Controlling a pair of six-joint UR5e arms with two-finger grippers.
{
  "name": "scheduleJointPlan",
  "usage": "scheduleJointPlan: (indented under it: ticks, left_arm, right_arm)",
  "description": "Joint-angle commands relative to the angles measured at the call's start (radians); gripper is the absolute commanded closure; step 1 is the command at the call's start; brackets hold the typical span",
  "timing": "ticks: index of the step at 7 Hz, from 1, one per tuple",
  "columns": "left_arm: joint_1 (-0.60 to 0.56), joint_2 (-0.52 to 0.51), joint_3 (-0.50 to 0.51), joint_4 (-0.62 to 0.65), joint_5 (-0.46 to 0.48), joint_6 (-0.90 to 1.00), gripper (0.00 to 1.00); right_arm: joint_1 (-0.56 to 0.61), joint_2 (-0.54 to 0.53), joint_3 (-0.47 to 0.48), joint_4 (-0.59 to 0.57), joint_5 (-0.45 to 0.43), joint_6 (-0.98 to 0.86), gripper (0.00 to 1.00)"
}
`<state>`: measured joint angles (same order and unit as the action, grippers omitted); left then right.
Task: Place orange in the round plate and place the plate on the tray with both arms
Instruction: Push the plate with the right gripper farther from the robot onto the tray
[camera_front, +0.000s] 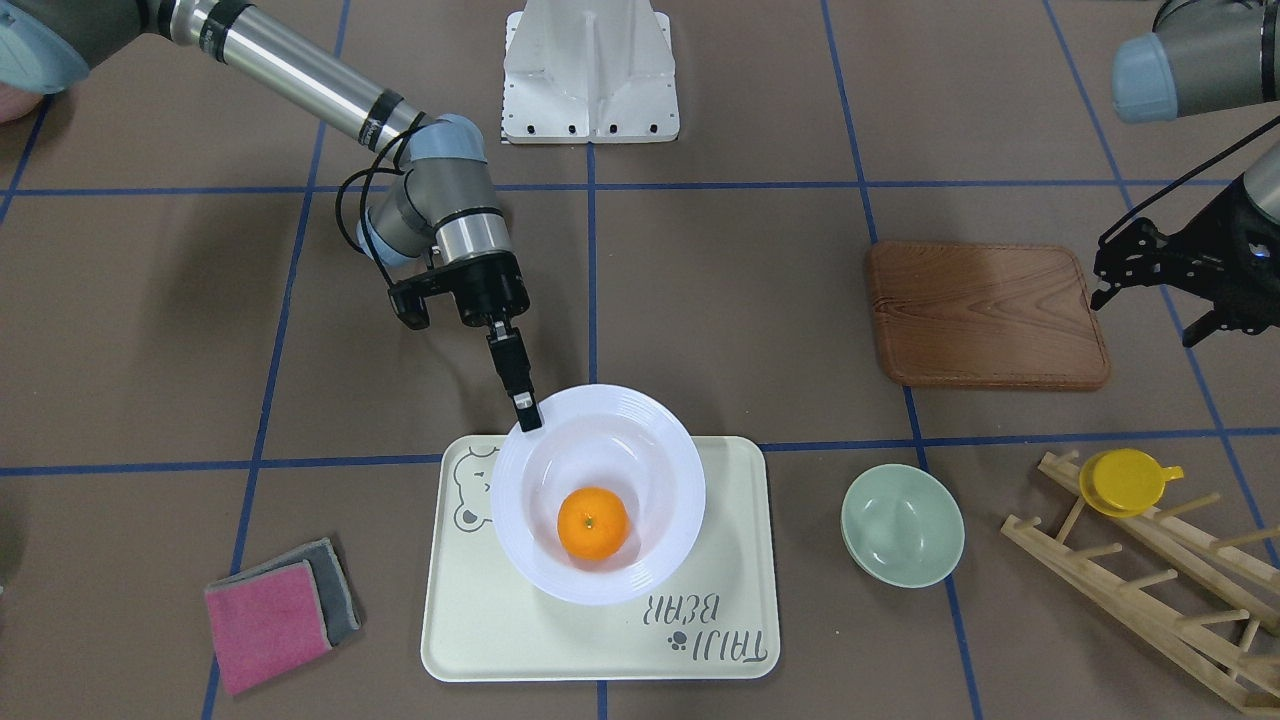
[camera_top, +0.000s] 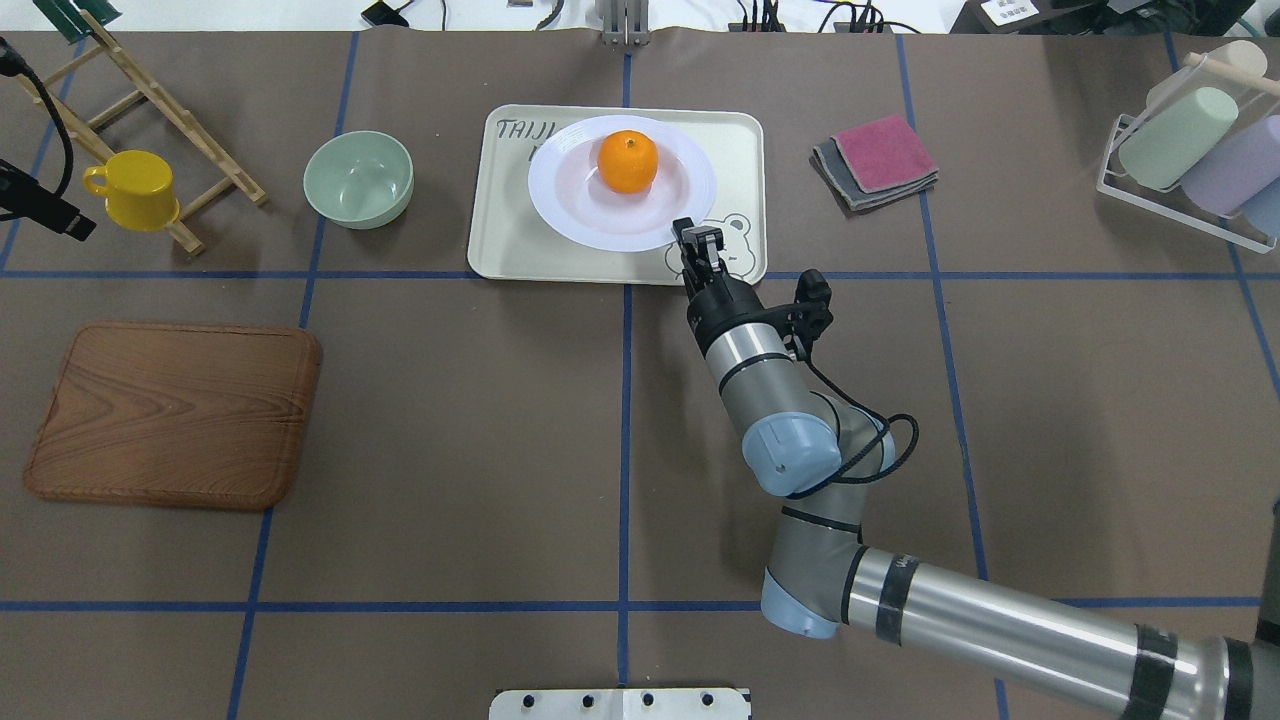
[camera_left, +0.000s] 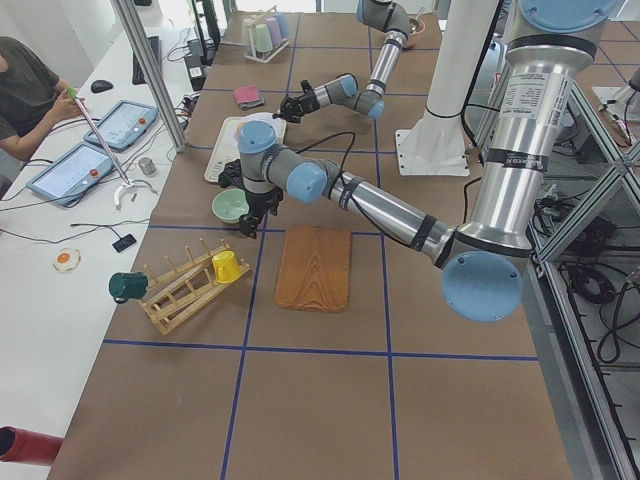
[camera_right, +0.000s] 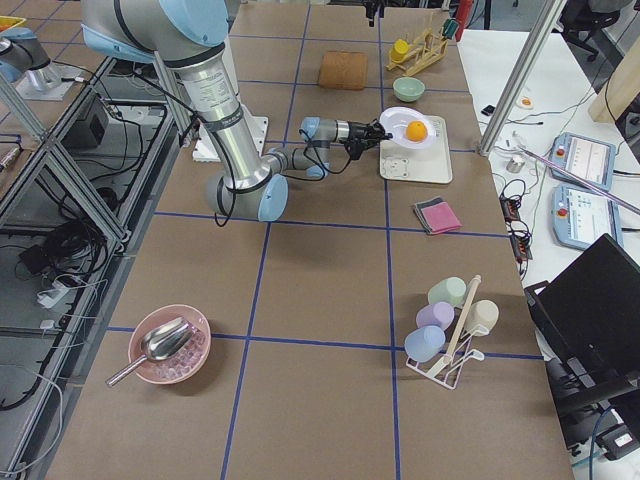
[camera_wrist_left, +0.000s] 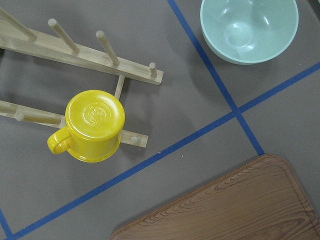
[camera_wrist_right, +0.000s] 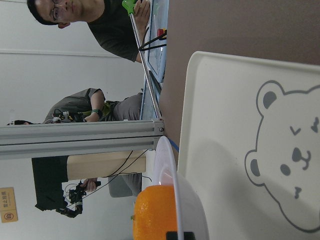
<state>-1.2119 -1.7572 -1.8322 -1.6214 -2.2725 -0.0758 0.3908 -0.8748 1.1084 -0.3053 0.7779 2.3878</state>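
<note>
- brown counter paper gridded with blue tape fills the room's middle. consoles and a seated person sit off the far edge.
- the tray (camera_front: 500, 620) lies flat on the operators' side of the counter, with its bear face turned toward the robot.
- the round plate (camera_front: 660, 440) sits over the tray's middle, and its robot-side rim pokes just past the tray's edge. the orange (camera_front: 593, 522) rests in the deep well, where the sloping sides should keep it from rolling.
- the right claw (camera_front: 527, 408) is clamped on that overhanging rim, likely because the rim is the only part thin enough to pinch.
- from the right wrist view the held side looks raised a little off the tray. i can't tell whether the far side rests on it.
- the left claw (camera_front: 1150, 275) hangs well apart, just beside the wooden board (camera_front: 985, 315). its camera looks down on the yellow cup (camera_front: 1125, 482) on the wooden rack (camera_front: 1150, 590) and the green bowl (camera_front: 902, 525). its fingers are wide apart.
- my read is that the orange step is done and the plate is all but placed, though only one arm is on it.
- a one-sided pinch on a glossy, loaded plate could let it tip. settling it flat before letting go looks like the sensible next move.
</note>
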Motion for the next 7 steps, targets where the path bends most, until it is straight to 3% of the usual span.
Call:
scheduleJointPlan:
  ticks: [1,5,7]
  left_arm:
    - [-0.001,-0.001,-0.001,0.002,0.001,0.001,0.01]
    - [-0.017,-0.001,0.010,0.002,0.005,0.021,0.01]
    - [-0.061,-0.002,0.036,0.040,0.013,0.159,0.01]
  right_arm:
    - [0.011,0.046,-0.091,-0.043,0.040,0.024,1.00]
    - [0.008,0.051,-0.116,-0.043,0.050,0.022,1.00]
    - [0.008,0.046,-0.105,-0.041,0.050,0.019,0.86]
